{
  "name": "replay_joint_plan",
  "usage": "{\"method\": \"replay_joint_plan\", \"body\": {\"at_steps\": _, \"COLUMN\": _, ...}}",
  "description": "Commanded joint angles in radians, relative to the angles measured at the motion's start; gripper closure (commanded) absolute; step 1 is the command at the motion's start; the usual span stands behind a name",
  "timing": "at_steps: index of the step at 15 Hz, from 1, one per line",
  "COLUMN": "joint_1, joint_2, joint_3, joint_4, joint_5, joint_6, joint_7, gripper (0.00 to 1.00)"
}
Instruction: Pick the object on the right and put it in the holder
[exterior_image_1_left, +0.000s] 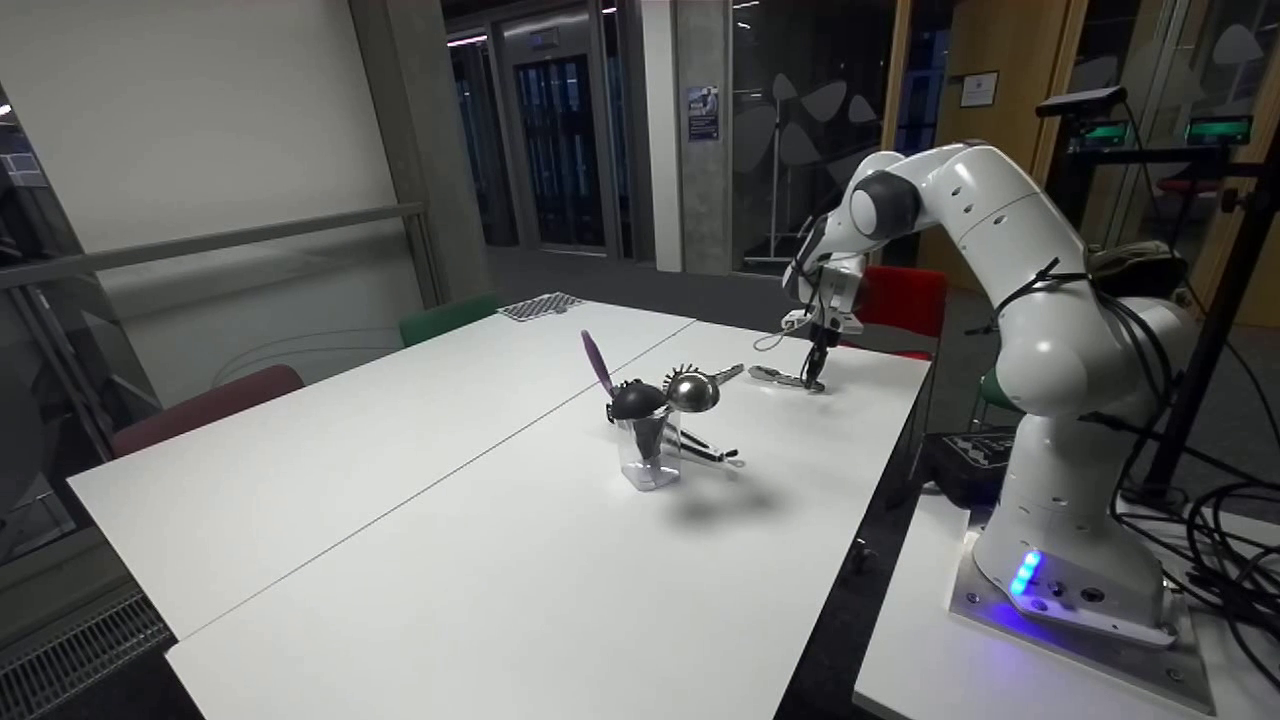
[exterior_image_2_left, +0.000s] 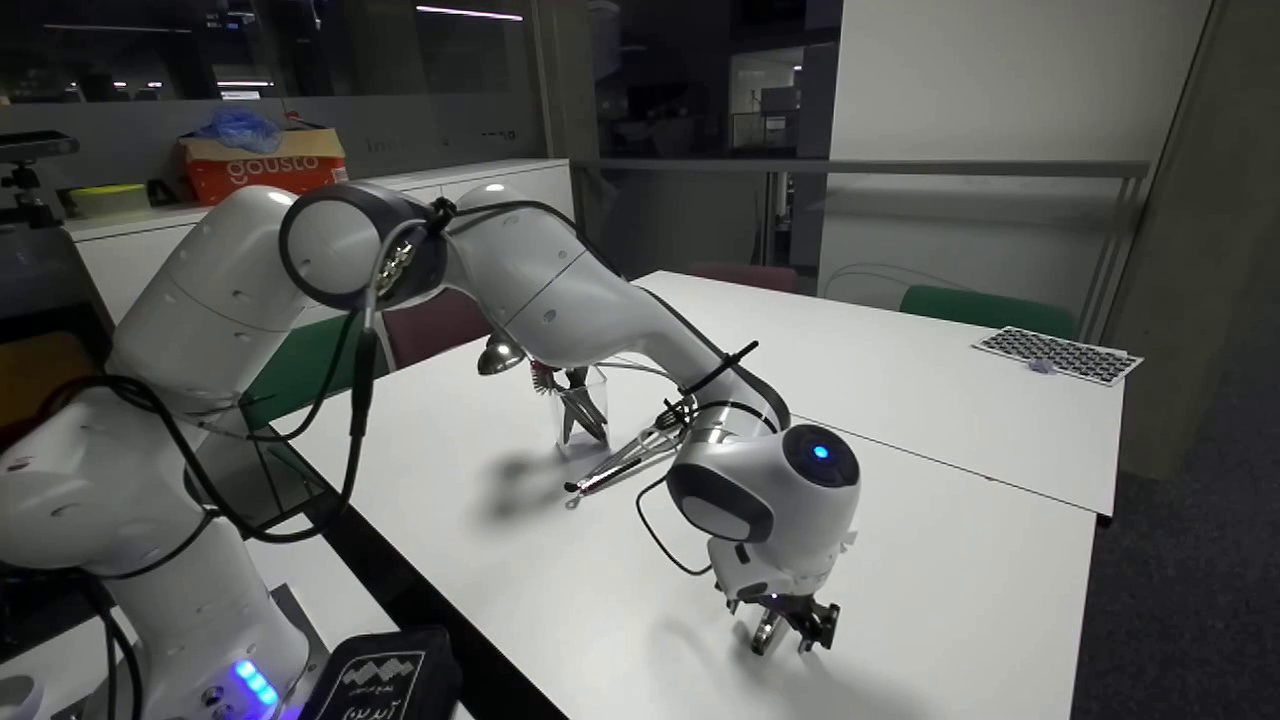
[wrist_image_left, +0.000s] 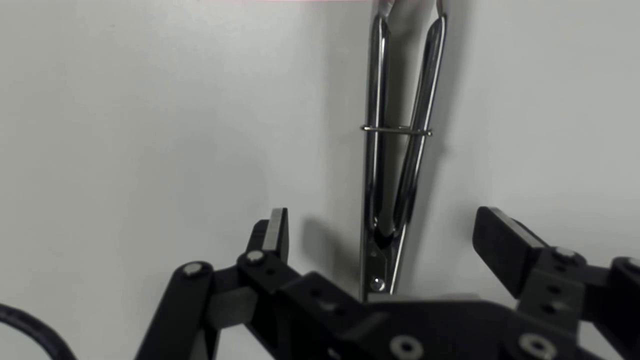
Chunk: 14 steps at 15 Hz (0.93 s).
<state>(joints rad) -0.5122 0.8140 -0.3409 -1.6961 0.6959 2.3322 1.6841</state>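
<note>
I saw the gripper (wrist_image_left: 384, 231) spread wide, holding nothing. Low in the wrist view the tongs (wrist_image_left: 374, 175) lay between its jaws, touching neither, long axis running to the top edge, so closing would likely pinch them crosswise. Both exterior views caught the clear holder (exterior_image_1_left: 636, 470) near mid-frame; the wrist view didn't.

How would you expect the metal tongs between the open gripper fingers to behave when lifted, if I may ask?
The metal tongs would probably be stiff lengthwise, as their legs look like folded metal. Their glossy surface may prove slippery. Squeezed where they splay, the legs might swing together, since they seem joined near the rivet.
</note>
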Motion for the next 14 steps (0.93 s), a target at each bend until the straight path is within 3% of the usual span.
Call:
{"method": "replay_joint_plan", "body": {"at_steps": 1, "joint_1": 0.016, "joint_2": -0.034, "joint_3": -0.010, "joint_4": -0.043, "joint_5": -0.010, "joint_6": 0.028, "joint_7": 0.007, "gripper": 0.00}}
{"method": "replay_joint_plan", "body": {"at_steps": 2, "joint_1": 0.017, "joint_2": -0.032, "joint_3": -0.011, "joint_4": -0.042, "joint_5": -0.011, "joint_6": 0.031, "joint_7": 0.009, "gripper": 0.00}}
{"method": "replay_joint_plan", "body": {"at_steps": 3, "joint_1": 0.020, "joint_2": -0.030, "joint_3": -0.015, "joint_4": -0.041, "joint_5": -0.019, "joint_6": 0.028, "joint_7": 0.010, "gripper": 0.25}}
{"method": "replay_joint_plan", "body": {"at_steps": 5, "joint_1": 0.021, "joint_2": -0.029, "joint_3": -0.017, "joint_4": -0.043, "joint_5": -0.025, "joint_6": 0.033, "joint_7": 0.011, "gripper": 0.34}}
{"method": "replay_joint_plan", "body": {"at_steps": 13, "joint_1": 0.016, "joint_2": -0.038, "joint_3": -0.021, "joint_4": -0.046, "joint_5": -0.023, "joint_6": 0.044, "joint_7": 0.005, "gripper": 0.95}}
{"method": "replay_joint_plan", "body": {"at_steps": 14, "joint_1": 0.016, "joint_2": -0.051, "joint_3": -0.024, "joint_4": -0.054, "joint_5": -0.020, "joint_6": 0.054, "joint_7": 0.002, "gripper": 0.96}}
